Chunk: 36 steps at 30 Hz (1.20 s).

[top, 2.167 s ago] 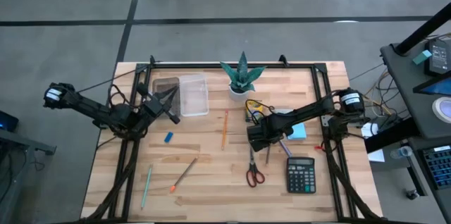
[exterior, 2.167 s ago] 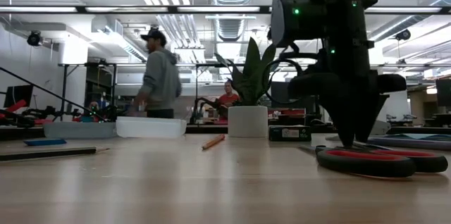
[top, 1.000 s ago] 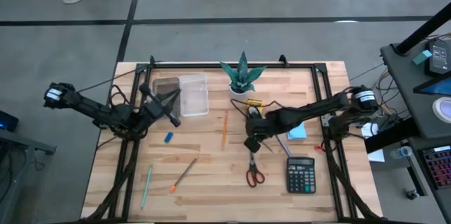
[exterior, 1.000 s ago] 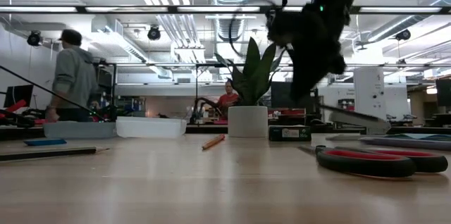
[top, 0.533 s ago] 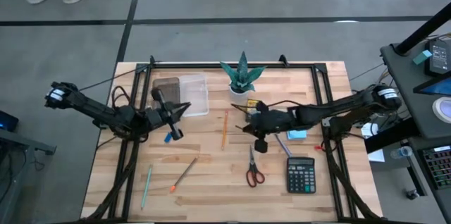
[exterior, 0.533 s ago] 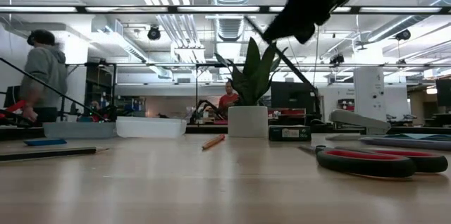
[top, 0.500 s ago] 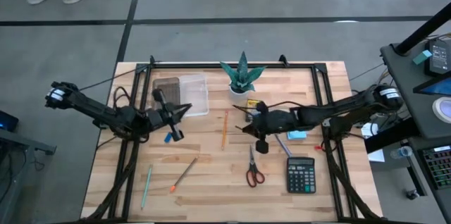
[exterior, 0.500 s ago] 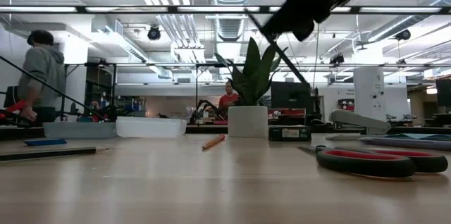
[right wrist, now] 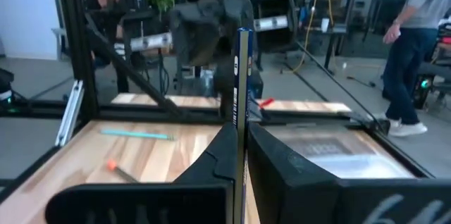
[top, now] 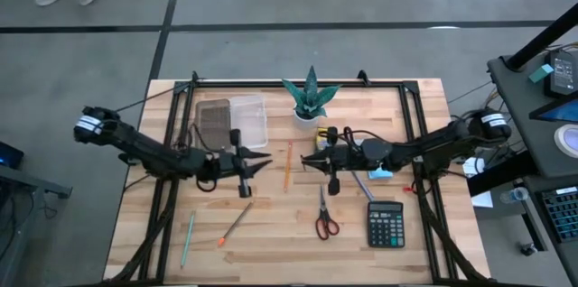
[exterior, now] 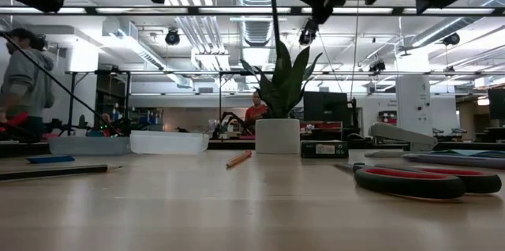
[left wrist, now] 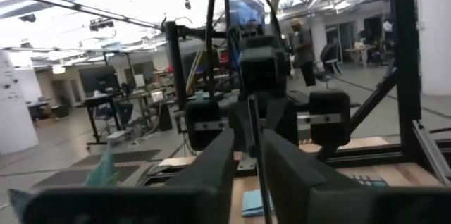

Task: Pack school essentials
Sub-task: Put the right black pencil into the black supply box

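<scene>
- We find the right gripper [top: 308, 161] raised above the middle of the table [top: 271, 251], its jaws clamped on a thin dark pen [right wrist: 244, 97] that stands upright between them in the right wrist view.
- The left gripper [top: 264, 162] is stretched out towards it at a similar height, tip facing tip, just beside the right gripper.
- In the left wrist view we see the left fingers [left wrist: 211, 168] standing apart with the pen in the gap between them; we cannot tell whether they touch it.
- The red-handled scissors [top: 325, 216] lie flat on the table near the right gripper, beside a dark calculator [top: 386, 224].
- The light-blue sticky-note pad [top: 382, 172] lies partly under the right arm.
- The orange pencil [top: 288, 165] lies on the wood between the two grippers, below them.
- The green pencil [top: 187, 237] and a brown pencil with an orange tip [top: 235, 224] lie near the front left corner, well apart from both grippers.
- A clear tray [top: 247, 121] sits at the back of the table beside the potted plant [top: 312, 97].
- A person [exterior: 20, 85] stands in the room behind the table.
</scene>
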Each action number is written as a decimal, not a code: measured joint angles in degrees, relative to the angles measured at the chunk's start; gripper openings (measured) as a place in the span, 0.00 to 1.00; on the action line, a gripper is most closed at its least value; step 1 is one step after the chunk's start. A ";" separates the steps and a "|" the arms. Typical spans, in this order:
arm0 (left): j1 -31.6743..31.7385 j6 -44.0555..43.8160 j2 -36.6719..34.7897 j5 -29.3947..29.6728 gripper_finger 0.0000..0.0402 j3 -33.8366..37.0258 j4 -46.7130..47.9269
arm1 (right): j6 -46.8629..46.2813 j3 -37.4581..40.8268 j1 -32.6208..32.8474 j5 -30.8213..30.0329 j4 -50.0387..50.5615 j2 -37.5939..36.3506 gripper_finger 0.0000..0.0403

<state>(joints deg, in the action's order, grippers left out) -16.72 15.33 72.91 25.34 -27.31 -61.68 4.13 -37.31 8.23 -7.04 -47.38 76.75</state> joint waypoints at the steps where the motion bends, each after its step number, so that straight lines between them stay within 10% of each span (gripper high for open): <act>1: 0.33 -0.09 1.43 0.00 0.20 -1.02 -0.04 | 0.19 -0.57 0.00 0.05 -0.01 0.34 0.03; 9: 1.78 -3.38 11.97 -0.86 0.39 -6.77 0.14 | 2.27 -5.69 0.02 4.67 0.48 3.25 0.03; 22: 3.96 -9.22 16.79 -9.99 0.41 -10.63 -0.01 | 4.33 -6.55 0.00 4.49 -0.12 3.63 0.03; 36: 4.51 -9.04 17.35 -10.25 0.03 -10.78 0.69 | 4.30 -6.55 0.02 4.53 0.40 3.50 0.05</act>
<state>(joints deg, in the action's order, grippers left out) -12.21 6.28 90.26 15.09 -38.09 -60.99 8.42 -43.86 8.25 -2.51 -46.98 80.25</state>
